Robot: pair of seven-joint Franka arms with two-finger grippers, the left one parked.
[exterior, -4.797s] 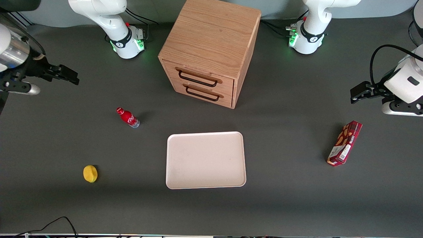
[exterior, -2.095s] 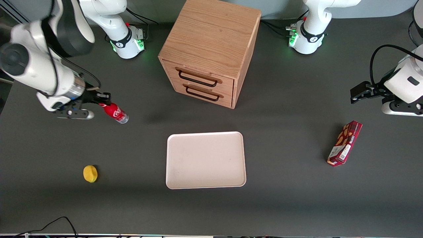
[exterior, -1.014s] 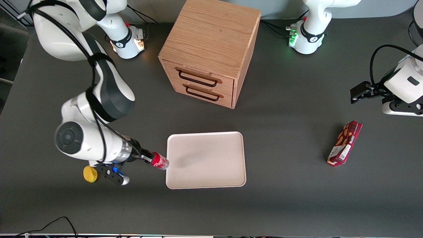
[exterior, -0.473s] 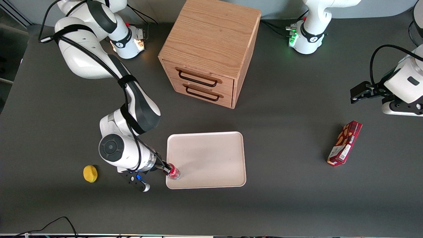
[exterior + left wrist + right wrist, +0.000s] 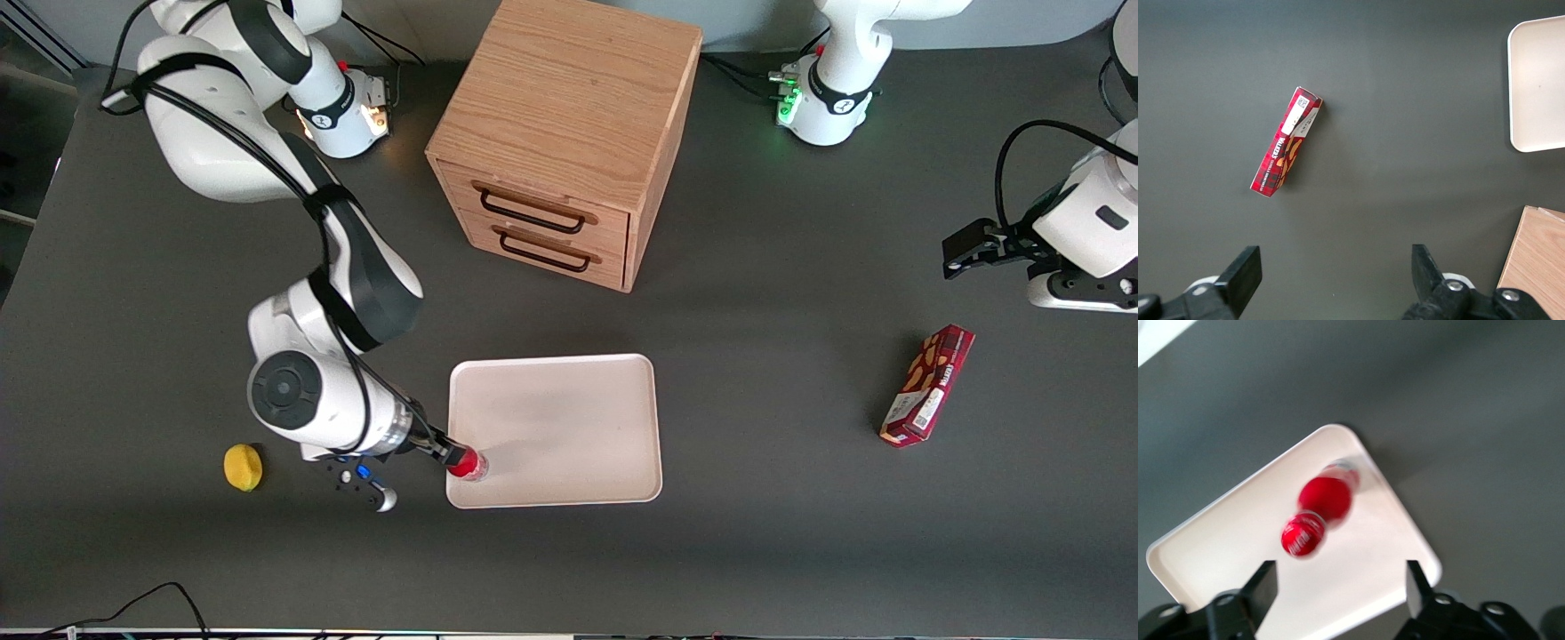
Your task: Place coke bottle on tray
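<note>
End effector [image 5: 1338,587] spread, seemingly just above coke bottle [image 5: 1319,511] on tray [image 5: 1218,540].

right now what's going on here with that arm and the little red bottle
The right arm has brought the coke bottle to the tray and is letting it go. The bottle stands on the tray near the corner closest to the working arm and the front camera. The hand is open just above it, fingers spread to either side of the cap, no longer gripping. A lemon, a snack box and a wooden drawer cabinet sit untouched on the table.
</note>
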